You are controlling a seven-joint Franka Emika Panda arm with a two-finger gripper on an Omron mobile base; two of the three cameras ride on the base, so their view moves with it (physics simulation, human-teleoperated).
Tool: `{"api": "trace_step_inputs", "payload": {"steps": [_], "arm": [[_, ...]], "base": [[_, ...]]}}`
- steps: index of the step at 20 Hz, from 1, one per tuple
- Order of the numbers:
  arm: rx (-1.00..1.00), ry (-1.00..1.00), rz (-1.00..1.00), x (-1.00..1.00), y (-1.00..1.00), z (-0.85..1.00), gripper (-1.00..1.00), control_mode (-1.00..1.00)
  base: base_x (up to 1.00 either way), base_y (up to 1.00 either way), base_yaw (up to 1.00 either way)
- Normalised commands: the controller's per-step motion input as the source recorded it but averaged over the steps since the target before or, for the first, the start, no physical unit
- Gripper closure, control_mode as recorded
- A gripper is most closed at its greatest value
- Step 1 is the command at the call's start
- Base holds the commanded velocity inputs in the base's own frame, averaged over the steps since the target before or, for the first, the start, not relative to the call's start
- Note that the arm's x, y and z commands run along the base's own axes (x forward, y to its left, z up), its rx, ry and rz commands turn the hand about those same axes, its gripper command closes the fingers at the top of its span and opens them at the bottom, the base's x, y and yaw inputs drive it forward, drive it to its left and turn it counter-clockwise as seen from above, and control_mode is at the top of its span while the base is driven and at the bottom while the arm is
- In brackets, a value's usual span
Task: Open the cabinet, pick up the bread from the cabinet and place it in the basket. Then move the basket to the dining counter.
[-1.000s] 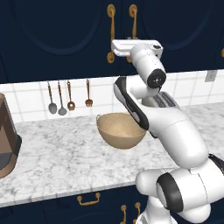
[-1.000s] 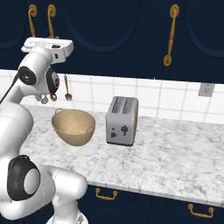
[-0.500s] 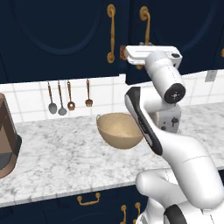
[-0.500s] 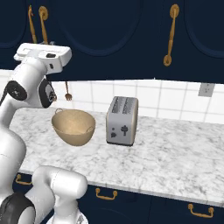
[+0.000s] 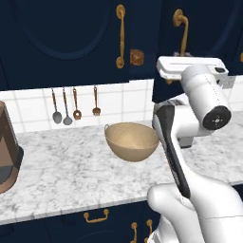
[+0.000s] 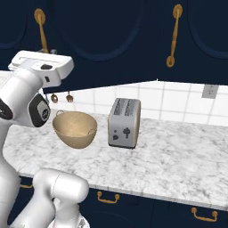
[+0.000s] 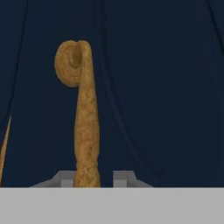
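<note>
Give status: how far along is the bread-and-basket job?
Done: cabinet door stands partly open. In hand: gripper at the door's handle, jaws either side with a gap, still pulling. Left: take out the bread, drop it in the empty basket, carry that to the dining counter.

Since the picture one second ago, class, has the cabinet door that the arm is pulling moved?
Yes. The cabinet door has swung out from the wall, its lower edge now covering tiles right of the basket.

A glossy white arm (image 5: 199, 199) of rounded segments, with dark round joint caps and a black strip.
</note>
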Motion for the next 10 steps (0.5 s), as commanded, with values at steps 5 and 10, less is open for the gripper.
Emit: {"api": "trace_step_inputs", "payload": {"steps": [5, 10], "arm": [[0.0, 0.04, -0.08, -1.0, -0.68, 0.14, 1.0, -1.0], [0.0, 0.02, -0.03, -1.0, -0.65, 0.01, 1.0, -1.0]], "base": [[0.0, 0.0, 0.0], [0.0, 0.0, 0.0]]}}
